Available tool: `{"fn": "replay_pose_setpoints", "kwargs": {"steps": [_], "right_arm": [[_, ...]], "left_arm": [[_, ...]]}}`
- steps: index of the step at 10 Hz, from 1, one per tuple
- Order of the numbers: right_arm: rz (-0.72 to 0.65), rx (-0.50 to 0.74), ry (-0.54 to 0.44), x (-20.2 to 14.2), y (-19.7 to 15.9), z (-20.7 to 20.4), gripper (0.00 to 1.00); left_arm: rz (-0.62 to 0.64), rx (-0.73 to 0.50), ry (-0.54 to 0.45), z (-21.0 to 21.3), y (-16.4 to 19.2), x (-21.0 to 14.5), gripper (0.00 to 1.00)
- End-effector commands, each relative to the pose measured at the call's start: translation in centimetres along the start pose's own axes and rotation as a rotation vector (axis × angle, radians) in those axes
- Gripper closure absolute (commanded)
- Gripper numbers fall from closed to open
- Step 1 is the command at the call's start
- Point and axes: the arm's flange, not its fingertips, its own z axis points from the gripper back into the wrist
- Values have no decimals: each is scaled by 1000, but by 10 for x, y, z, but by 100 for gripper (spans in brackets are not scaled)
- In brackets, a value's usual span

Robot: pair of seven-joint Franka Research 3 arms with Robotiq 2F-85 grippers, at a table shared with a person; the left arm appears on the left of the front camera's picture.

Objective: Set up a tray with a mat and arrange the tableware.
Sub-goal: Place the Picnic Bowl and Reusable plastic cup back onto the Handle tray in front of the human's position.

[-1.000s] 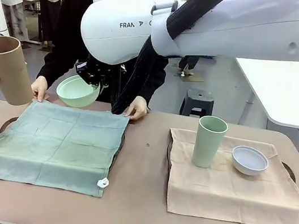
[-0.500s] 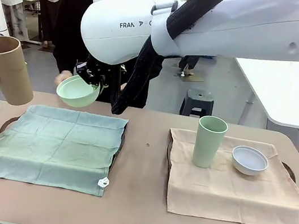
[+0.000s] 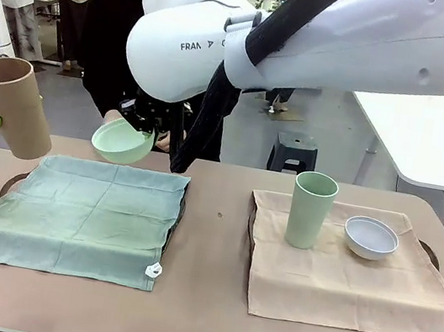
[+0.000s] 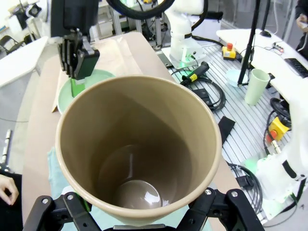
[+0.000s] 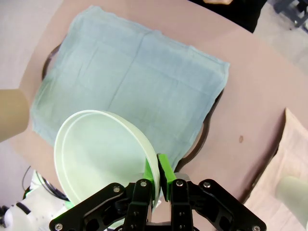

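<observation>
Mint bowl (image 3: pixel 122 142) pinched by right end effector (image 3: pixel 146 119), apparently airborne.

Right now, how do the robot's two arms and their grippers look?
The right arm is glossy white with rounded joints, dark grey lettering and a black sleeved cable bundle. Both the right gripper and the left gripper are black, bolted metal linkages with bright green pads.

Bright, even indoor light fills all three views, with no harsh glare. In the front view, soft shadows lie just under the sage green cup (image 3: pixel 311 209) and pale bowl (image 3: pixel 370 238). Both wrist views bow outward at their edges; their lower edges are slightly soft.
</observation>
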Motion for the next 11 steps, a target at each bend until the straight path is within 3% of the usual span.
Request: {"fn": "replay_pose_setpoints", "kwargs": {"steps": [1, 2, 4, 6, 11], "right_arm": [[-58, 4, 14, -1, -4, -1, 94], [0, 0, 0, 0, 0, 0, 94], [-14, -5, 10, 2, -6, -7, 94], [3, -20, -18, 7, -26, -47, 94], [83, 91, -56, 4, -43, -110, 94]], "left_arm": [[-31, 24, -20, 1, 0, 13, 12], [0, 0, 0, 0, 0, 0, 12], [-4, -3, -5, -3, 2, 0, 12], [20, 105, -10, -13, 30, -42, 12], [40, 81, -16, -40, 43, -90, 12]]}}
